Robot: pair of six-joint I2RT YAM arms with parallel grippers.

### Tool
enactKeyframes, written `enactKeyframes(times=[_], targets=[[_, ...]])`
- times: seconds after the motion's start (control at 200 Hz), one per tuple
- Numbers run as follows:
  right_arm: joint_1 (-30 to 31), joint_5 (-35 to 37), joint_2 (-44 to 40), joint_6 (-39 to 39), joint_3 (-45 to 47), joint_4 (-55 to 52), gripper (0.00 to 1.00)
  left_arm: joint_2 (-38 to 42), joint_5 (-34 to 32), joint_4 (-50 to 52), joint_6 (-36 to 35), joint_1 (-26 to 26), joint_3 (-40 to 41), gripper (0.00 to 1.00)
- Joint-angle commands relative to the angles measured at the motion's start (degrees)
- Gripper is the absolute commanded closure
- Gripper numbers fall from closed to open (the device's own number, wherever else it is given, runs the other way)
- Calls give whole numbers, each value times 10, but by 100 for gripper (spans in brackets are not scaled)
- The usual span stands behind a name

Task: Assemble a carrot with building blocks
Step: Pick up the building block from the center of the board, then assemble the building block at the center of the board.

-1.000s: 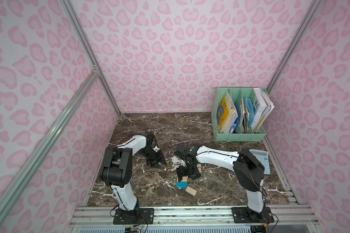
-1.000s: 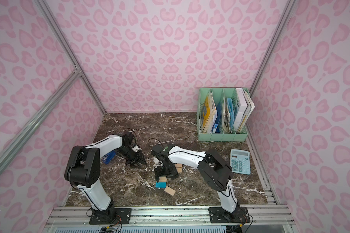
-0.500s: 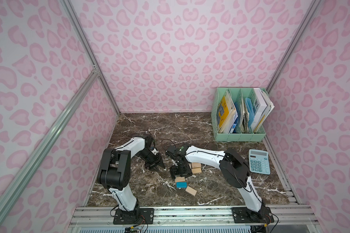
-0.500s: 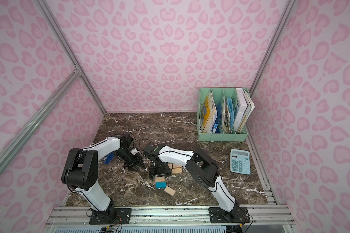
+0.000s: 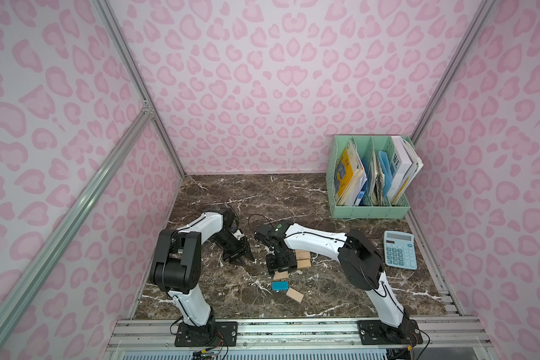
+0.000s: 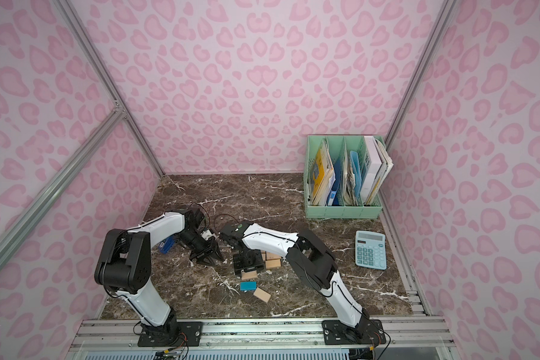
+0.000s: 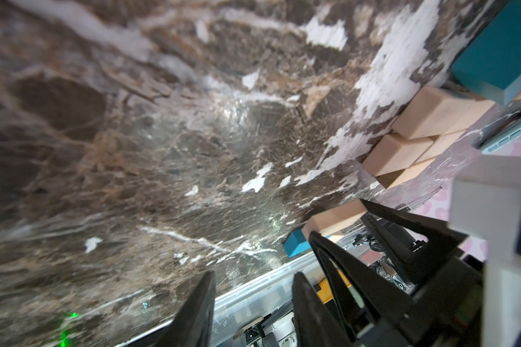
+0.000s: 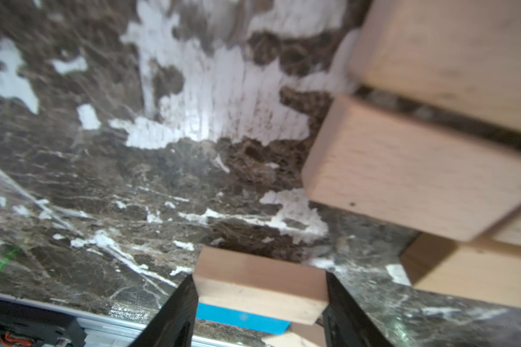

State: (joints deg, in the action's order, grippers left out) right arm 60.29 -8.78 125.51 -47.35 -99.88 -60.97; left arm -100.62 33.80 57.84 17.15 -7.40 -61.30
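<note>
Tan block (image 8: 260, 282) between right fingers (image 8: 178, 315)

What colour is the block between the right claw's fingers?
Pale tan wood block; clearest in the right wrist view.

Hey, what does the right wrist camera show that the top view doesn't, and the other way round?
Only the right wrist view: the fingers of the right gripper meeting both ends of the tan block, seen close up. Only a top view: the calculator, the green file organizer and the left gripper. Both: that tan block, the blue block near it, the grouped tan blocks and the marble table.
</note>
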Motion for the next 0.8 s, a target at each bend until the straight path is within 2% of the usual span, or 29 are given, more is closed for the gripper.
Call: enactKeyframes(times=[0.0,0.551,0.636,0.796], targets=[[-6,30,-10,-5,-5,-27,41,1,8,5,-8,1,1,56],[-21,69,-8,-3,0,-37,36,-6,26,4,-7,2,-13,57],[-21,73,-5,-3,-1,-35,28,-8,29,5,-8,2,-14,57],[-22,77,-3,-1,-4,-34,23,-12,33,7,-10,2,-16,57]])
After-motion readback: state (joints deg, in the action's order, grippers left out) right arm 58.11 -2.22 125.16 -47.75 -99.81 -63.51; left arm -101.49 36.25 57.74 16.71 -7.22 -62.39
